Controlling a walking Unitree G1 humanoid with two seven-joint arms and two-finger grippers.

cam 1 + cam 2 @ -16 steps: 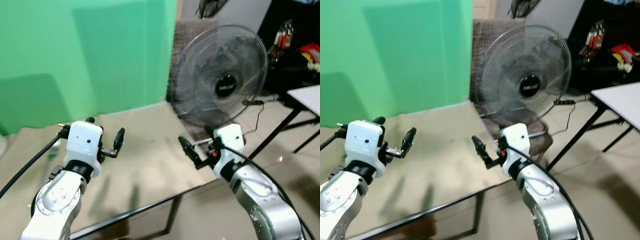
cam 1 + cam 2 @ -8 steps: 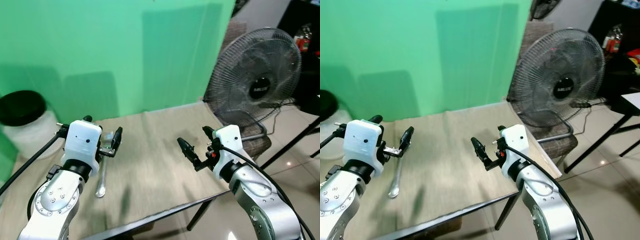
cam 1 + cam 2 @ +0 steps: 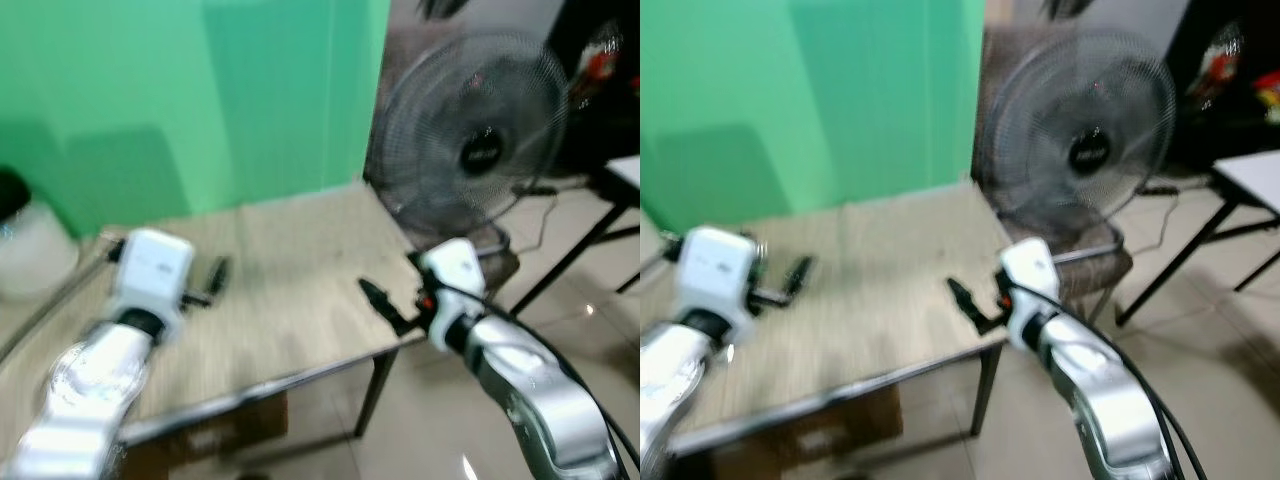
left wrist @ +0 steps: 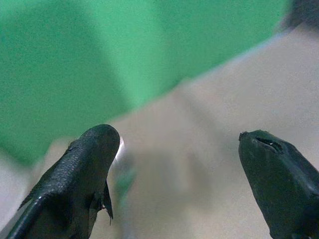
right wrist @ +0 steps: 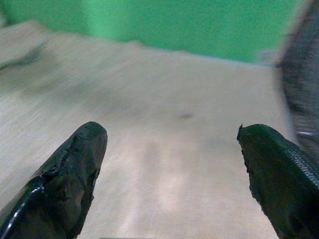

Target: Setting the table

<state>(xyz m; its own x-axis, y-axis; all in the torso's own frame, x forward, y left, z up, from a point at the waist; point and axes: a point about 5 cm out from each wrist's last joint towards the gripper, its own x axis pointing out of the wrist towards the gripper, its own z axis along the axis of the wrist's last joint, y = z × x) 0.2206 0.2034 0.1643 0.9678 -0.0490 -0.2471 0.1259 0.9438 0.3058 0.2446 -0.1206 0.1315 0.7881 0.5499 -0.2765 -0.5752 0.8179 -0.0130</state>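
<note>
**Above the counter, both grippers empty**

Over a beige counter (image 3: pixel 290 270), both arms are raised, frames blurred. Left gripper (image 3: pixel 212 280) hangs above the counter's left part, jaws wide apart with nothing between them. Right gripper (image 3: pixel 385 306) sits near the counter's front right edge, jaws likewise wide and empty; its wrist view shows bare tabletop under the fingertips (image 5: pixel 75 164). A piece of tableware can be made out through the blur. Green wall (image 3: pixel 180 100) backs the counter. Standing fan (image 3: pixel 470 150) is just beyond the right end. White container (image 3: pixel 30 250) sits at far left.
</note>
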